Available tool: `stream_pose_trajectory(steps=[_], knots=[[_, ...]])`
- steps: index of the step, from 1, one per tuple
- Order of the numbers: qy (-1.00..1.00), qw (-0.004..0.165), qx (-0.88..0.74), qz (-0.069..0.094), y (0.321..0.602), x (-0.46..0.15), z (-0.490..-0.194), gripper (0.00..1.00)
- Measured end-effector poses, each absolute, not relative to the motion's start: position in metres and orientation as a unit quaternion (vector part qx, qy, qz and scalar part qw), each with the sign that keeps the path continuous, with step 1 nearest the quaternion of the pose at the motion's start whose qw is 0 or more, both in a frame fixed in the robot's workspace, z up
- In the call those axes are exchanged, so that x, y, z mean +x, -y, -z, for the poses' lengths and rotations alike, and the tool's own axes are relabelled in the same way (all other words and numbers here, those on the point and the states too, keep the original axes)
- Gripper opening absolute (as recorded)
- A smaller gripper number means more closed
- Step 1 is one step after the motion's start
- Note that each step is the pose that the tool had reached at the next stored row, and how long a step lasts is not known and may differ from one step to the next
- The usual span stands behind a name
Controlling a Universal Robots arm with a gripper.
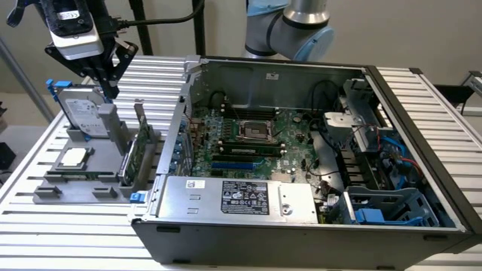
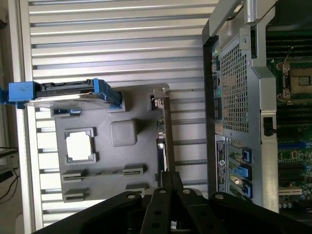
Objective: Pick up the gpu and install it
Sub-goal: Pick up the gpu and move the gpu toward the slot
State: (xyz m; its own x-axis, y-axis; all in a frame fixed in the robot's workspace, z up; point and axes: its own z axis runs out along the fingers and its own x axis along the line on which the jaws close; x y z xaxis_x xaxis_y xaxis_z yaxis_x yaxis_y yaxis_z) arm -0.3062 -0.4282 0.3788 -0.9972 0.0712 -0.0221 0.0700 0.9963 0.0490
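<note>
The gripper [image 1: 113, 91] hangs up in the air over the grey holder tray [image 1: 75, 192] on the slatted table [image 1: 68, 226], at the exterior view's left, and it's not carrying anything. As far as the wrist view goes, the gripper [image 2: 170, 178] has its two dark jaws pressed together with nothing caught between them. The gpu [image 1: 141, 148] sits in the tray, standing upright on its long edge in a slot along the side closest to the open computer case [image 1: 301, 237], with the silver bracket end pointing up. From the wrist camera the gpu [image 2: 163, 131] shows up edge-on as a thin strip, running between the tray [image 2: 131, 161] and the perforated back wall of the case [image 2: 239, 87], and the gripper tips line up roughly with one end of it but hang above it, not touching. Also parked in the tray: a hard drive [image 1: 83, 113] with blue rails, propped up on edge, and a small square CPU chip [image 1: 73, 158] lying flat in its pocket. Inside the case the green motherboard [image 1: 294, 152] is in plain sight.
</note>
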Motion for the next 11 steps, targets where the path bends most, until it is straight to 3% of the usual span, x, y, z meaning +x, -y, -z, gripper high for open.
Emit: stream_pose_trajectory(steps=[4,7,10,11], knots=[[-0.999,0.012,0.035,-0.024,0.4282,-0.3062,-0.3788,0.18],[-0.999,0.012,0.035,-0.024,0.4283,-0.3062,-0.3787,0.36],[-0.999,0.012,0.035,-0.024,0.4289,-0.3064,-0.3755,0.42],[-0.999,0.012,0.035,-0.024,0.429,-0.3066,-0.3737,0.48]])
